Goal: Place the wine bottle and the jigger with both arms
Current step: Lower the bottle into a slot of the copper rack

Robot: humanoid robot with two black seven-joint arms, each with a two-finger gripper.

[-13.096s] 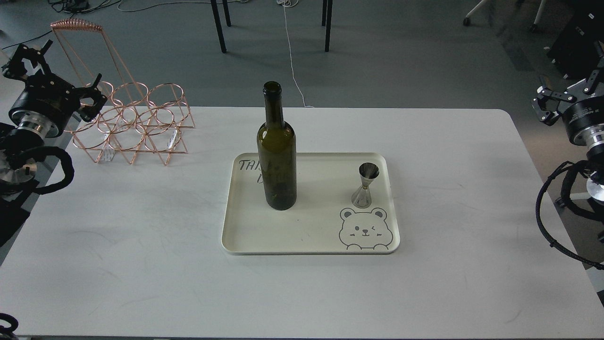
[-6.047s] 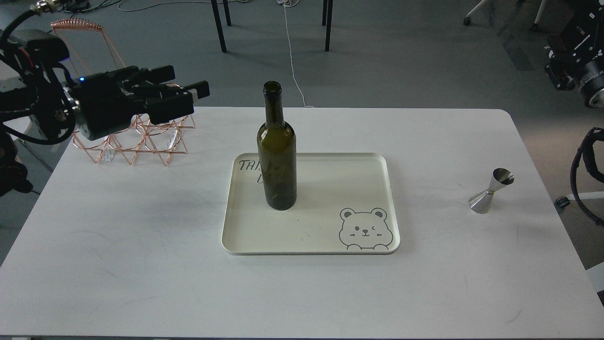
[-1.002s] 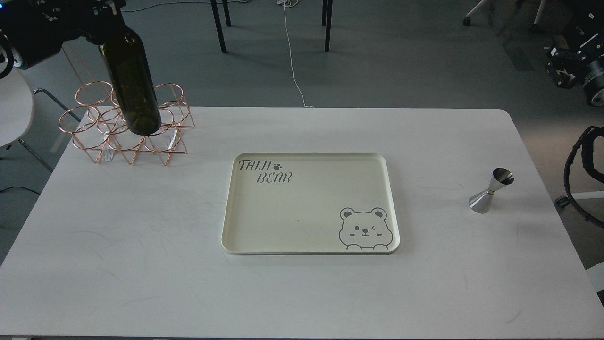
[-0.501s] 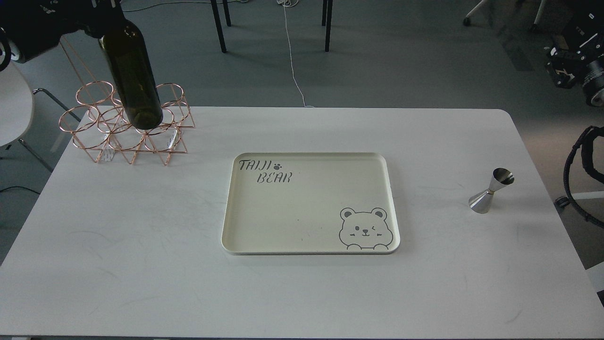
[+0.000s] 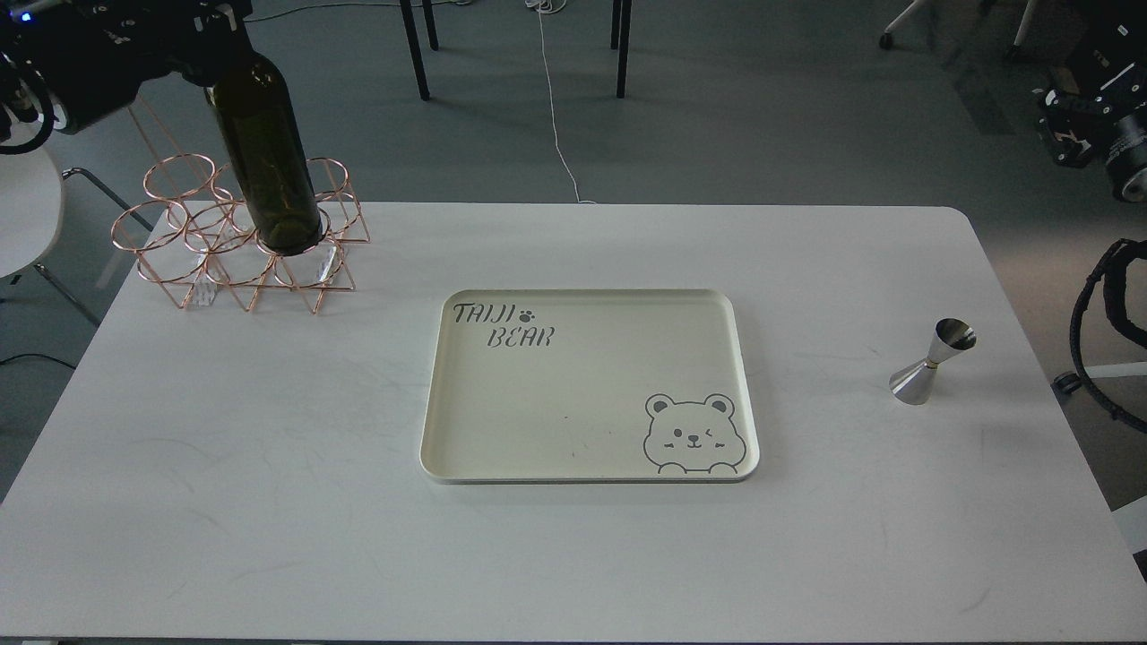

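Observation:
My left gripper (image 5: 215, 25) at the top left is shut on the neck of the wine bottle (image 5: 269, 161), whose neck it hides. The dark green bottle hangs slightly tilted, and its base sits at a front ring of the copper wire rack (image 5: 170, 235); I cannot tell whether it rests inside. The silver jigger (image 5: 932, 363) stands upright on the table at the right, apart from both arms. My right gripper (image 5: 1066, 134) is far back at the right edge, off the table, dark and seen end-on.
A cream tray (image 5: 582, 403) with a bear drawing lies in the middle of the white table (image 5: 269, 502), with nothing on it. Chair and table legs stand on the floor behind. A black cable loops at the right edge.

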